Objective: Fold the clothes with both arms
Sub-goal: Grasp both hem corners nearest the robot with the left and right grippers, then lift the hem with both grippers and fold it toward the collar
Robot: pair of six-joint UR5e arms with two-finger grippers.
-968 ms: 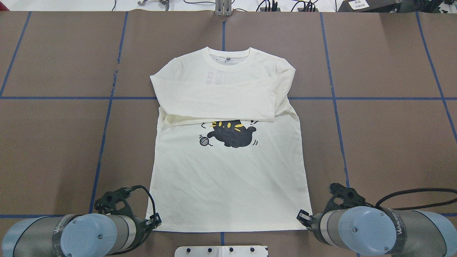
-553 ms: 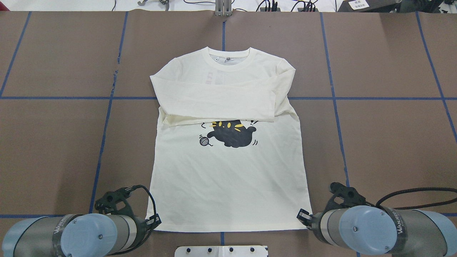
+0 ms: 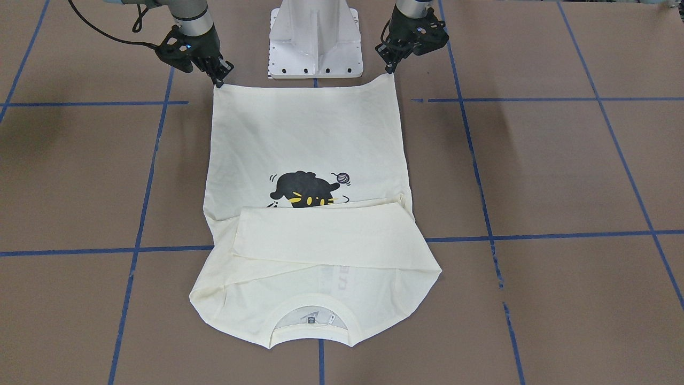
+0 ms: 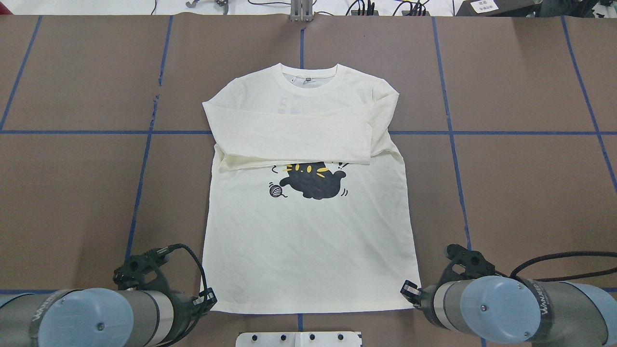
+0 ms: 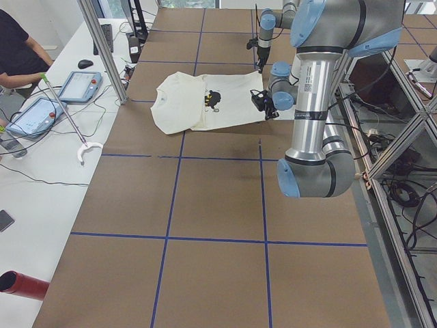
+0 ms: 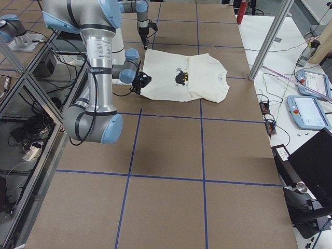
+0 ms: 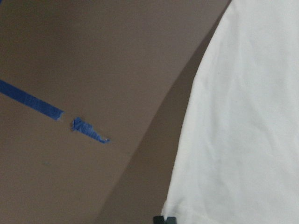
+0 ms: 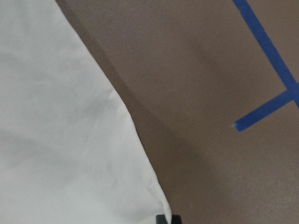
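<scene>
**Cream-white long-sleeved T-shirt** (image 4: 308, 250), lying flat and print side up at the middle of the brown paper-covered table (image 4: 520, 193). The collar is at the far side and the hem is near the robot. Both sleeves are folded across the chest and cover the top of the black cat print (image 4: 313, 180).

The overhead view half hides the gripper tips under the wrists. The front-facing view shows them at the hem corners: left gripper (image 3: 391, 68) at the left corner, right gripper (image 3: 219, 80) at the right.

The wrist views show soft, faintly wrinkled knit against matt paper and blue tape (image 8: 268, 46). Both pincers grip the cloth.
</scene>
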